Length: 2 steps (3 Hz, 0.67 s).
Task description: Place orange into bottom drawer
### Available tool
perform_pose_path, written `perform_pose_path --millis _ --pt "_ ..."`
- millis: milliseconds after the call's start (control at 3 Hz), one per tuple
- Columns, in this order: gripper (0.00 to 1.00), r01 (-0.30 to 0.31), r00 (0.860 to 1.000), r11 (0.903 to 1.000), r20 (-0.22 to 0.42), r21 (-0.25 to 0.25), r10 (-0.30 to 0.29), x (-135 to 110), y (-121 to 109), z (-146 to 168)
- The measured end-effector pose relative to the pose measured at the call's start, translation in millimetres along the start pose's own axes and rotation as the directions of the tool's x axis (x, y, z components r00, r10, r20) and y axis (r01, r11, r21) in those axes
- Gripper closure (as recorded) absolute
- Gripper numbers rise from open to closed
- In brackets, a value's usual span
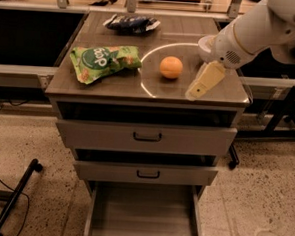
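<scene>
Cream-coloured gripper [195,92] hovers just right of the small round glossy orange [171,67], holding nothing; it is fully open. Approach step. Next: grasp, then lower to the open grey bottom drawer [144,212].

The orange [170,67] sits in the middle of the cabinet top [114,86]. A chip bag [103,61] lies to its left. Another bag [132,23] lies behind them, at the back edge. The gripper [196,90] hangs over the top just right of the orange, near the front edge. A bowl [205,42] is partly behind the arm [253,31]. The bottom drawer [144,217] sticks out under two other drawers.
</scene>
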<state>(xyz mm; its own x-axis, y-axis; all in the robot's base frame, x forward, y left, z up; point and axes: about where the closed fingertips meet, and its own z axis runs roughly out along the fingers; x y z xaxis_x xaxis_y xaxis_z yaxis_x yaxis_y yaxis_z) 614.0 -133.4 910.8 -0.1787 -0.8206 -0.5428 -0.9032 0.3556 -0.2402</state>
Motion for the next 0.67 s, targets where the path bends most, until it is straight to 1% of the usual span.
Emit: perform_pose_path --millis 333,667 --pt "0.00 -0.038 0.999 0.9992 0.029 0.012 0.038 -9.3 -16.0 24.0" --pt "0.00 -0.073 0.995 0.9973 0.064 0.000 0.073 -17.1 -26.5 43.0"
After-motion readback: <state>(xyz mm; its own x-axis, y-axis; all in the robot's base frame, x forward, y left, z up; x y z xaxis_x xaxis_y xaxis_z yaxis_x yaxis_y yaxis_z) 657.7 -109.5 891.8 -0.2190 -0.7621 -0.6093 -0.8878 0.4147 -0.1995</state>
